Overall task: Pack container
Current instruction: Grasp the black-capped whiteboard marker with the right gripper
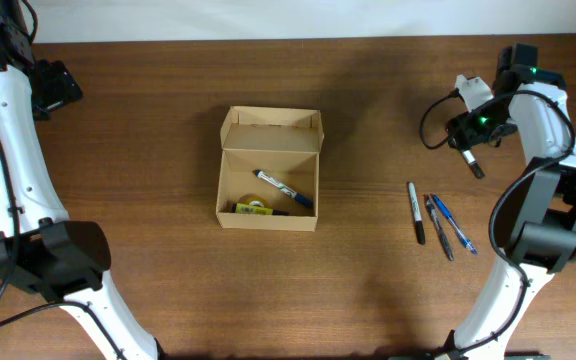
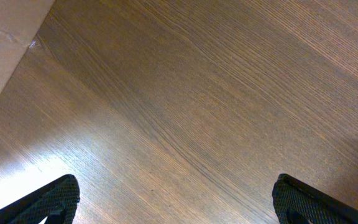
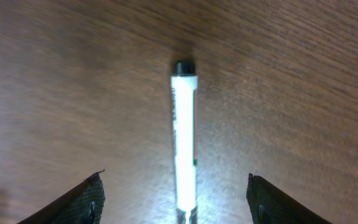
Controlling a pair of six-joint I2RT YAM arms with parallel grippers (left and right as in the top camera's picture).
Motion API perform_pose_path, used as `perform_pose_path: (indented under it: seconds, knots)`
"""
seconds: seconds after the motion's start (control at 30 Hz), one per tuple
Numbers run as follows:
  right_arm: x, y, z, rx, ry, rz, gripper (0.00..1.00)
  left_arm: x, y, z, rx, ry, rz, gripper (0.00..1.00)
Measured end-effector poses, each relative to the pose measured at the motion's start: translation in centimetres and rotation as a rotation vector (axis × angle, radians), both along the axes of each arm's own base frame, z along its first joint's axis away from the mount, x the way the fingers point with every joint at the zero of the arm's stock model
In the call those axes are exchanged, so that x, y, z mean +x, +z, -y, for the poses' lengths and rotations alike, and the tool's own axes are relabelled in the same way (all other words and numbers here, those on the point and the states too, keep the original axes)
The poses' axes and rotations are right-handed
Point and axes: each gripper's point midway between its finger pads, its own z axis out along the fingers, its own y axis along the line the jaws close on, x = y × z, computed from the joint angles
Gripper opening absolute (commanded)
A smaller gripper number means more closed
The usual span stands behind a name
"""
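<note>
The container (image 1: 268, 217) is a small tan cardboard box in the middle of the table. Its flap lid (image 1: 272, 131) stands open at the far side. Inside lie a white marker with a dark cap (image 1: 284, 188) and a yellow-labelled item (image 1: 256, 208). My right gripper (image 1: 467, 140) is open at the far right, just above a white marker with a black cap (image 3: 184, 130). That marker lies on the table between the fingers (image 3: 176, 199), not gripped, and its end shows in the overhead view (image 1: 476, 167). My left gripper (image 2: 176, 202) is open and empty over bare wood at the far left (image 1: 56, 88).
Three pens lie side by side on the table at the right: a white one with a black cap (image 1: 416, 212), a grey one (image 1: 438, 227) and a blue one (image 1: 455, 226). Part of the cardboard box (image 2: 5, 43) shows in the left wrist view.
</note>
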Motion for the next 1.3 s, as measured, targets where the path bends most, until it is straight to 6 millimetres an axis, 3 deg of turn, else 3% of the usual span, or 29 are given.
perform_pose_path:
  seconds: [0.33, 0.5, 0.6, 0.67, 0.7, 0.87, 0.97, 1.13, 1.3]
  knots:
    - [-0.4, -3.7, 0.5, -0.018, 0.012, -0.071, 0.62, 0.0, 0.0, 0.0, 0.0, 0.0, 0.0, 1.0]
    - [-0.6, -4.4, 0.6, -0.02, 0.005, -0.086, 0.54, 0.0, 0.0, 0.0, 0.0, 0.0, 0.0, 1.0]
    - [-0.7, -4.4, 0.7, -0.025, -0.013, -0.092, 0.38, 0.0, 0.0, 0.0, 0.0, 0.0, 0.0, 1.0]
    - [-0.8, -4.5, 0.7, -0.026, -0.027, -0.096, 0.11, 0.0, 0.0, 0.0, 0.0, 0.0, 0.0, 1.0]
    - [-0.8, -4.5, 0.6, -0.025, -0.032, -0.095, 0.04, 0.0, 0.0, 0.0, 0.0, 0.0, 0.0, 1.0]
    - [-0.6, -4.4, 0.7, -0.023, -0.097, -0.09, 0.04, 0.0, 0.0, 0.0, 0.0, 0.0, 0.0, 1.0]
    - [-0.6, -4.3, -0.4, 0.043, -0.114, -0.093, 0.04, 0.0, 0.0, 0.0, 0.0, 0.0, 0.0, 1.0]
    - [0.8, -2.0, -3.4, 0.201, -0.145, -0.062, 0.04, 0.0, 0.0, 0.0, 0.0, 0.0, 0.0, 1.0]
    - [3.9, 4.8, -7.8, 0.295, -0.122, 0.031, 0.04, 0.0, 0.0, 0.0, 0.0, 0.0, 0.0, 1.0]
